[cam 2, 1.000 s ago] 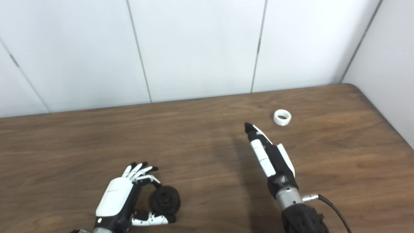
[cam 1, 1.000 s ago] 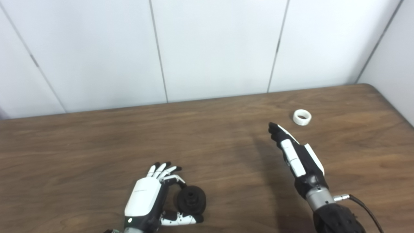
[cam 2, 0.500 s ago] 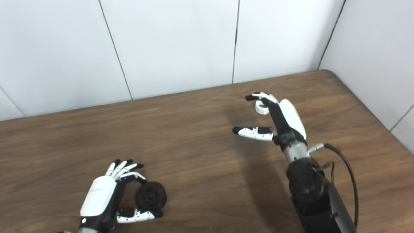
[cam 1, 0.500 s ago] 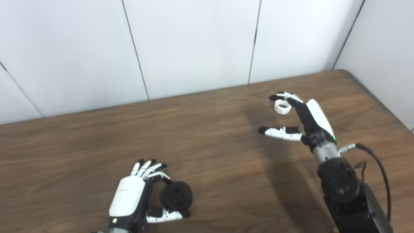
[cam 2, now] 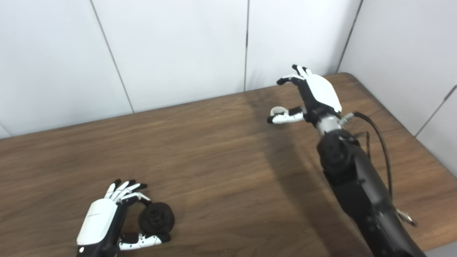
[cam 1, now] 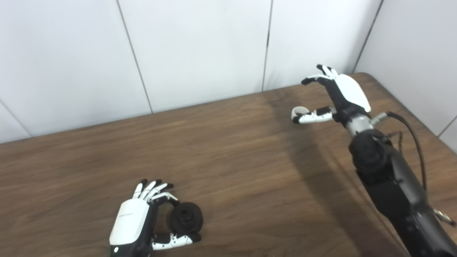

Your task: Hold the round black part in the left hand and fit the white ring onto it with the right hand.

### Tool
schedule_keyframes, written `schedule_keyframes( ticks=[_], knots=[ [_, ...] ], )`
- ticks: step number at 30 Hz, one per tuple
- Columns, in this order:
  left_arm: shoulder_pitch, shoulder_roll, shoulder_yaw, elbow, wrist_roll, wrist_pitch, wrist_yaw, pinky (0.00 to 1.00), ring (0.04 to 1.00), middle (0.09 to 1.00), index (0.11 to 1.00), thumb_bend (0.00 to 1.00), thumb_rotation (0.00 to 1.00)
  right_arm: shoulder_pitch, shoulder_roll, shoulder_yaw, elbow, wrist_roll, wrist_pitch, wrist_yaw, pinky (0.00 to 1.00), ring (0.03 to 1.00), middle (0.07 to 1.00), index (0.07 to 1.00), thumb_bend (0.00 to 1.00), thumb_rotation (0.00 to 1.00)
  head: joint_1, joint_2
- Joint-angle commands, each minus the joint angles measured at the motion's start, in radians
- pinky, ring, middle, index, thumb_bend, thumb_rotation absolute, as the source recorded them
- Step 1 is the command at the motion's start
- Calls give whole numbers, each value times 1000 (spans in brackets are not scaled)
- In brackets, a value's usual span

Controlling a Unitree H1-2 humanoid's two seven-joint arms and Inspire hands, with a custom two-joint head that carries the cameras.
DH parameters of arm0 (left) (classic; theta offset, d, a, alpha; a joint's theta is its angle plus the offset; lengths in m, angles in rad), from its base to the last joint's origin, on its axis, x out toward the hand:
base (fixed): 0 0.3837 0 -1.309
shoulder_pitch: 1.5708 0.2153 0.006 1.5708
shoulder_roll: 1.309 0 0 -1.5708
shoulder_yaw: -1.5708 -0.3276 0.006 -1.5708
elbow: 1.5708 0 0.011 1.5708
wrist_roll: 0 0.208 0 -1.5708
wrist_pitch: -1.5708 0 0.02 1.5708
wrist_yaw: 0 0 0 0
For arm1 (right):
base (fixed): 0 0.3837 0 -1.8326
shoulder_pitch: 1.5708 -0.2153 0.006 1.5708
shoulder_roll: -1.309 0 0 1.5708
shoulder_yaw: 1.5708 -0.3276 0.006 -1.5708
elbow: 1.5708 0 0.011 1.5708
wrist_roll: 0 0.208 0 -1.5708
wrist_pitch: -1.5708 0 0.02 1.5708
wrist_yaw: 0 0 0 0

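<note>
Near the table's front left, the round black part (cam 1: 185,217) rests on the wood. My left hand (cam 1: 132,222) is shut on it, with one curled finger above it and the thumb below; the other fingers stick out straight. At the far right my right hand (cam 1: 339,93) hovers open over the table with its fingers spread. The white ring (cam 1: 299,111) lies on the table just behind the tip of that hand's thumb, which partly covers it. Whether the thumb touches the ring cannot be told.
The brown wooden table (cam 1: 228,153) ends at white wall panels behind and at a rounded corner (cam 1: 367,76) at the far right. A black cable (cam 1: 410,132) loops off the right wrist. The right forearm (cam 1: 389,178) crosses the table's right side.
The camera has swung to the right. My right hand has reached farther out and spread, so its thumb now lies by the ring. The left hand and black part are unchanged.
</note>
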Motion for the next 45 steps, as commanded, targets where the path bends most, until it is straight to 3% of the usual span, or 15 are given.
schedule_keyframes(
  ticks=[1, 11, 28, 45],
  knots=[
    [11, 31, 12, -1, 27, 14, -14, 1000, 908, 819, 484, 524, 51, -60, -39, -4, 19, -12, -7, 2, 1000, 1000, 996, 742, 837, 259, -3, 1],
    [19, 34, 16, -16, 27, 21, -29, 1000, 916, 821, 484, 524, 51, -186, -77, 51, 178, -38, 77, 112, 1000, 1000, 1000, 775, 863, 350, -10, 0],
    [28, 29, 26, -33, 30, 19, -38, 1000, 910, 811, 484, 524, 51, -288, -43, 59, 336, -176, 83, 258, 1000, 1000, 1000, 745, 862, 334, -8, 7],
    [34, 23, 26, -50, 38, 28, -56, 1000, 913, 815, 484, 524, 50, -284, -36, 65, 376, -205, 83, 275, 1000, 1000, 997, 722, 832, 330, -5, 13]
  ],
)
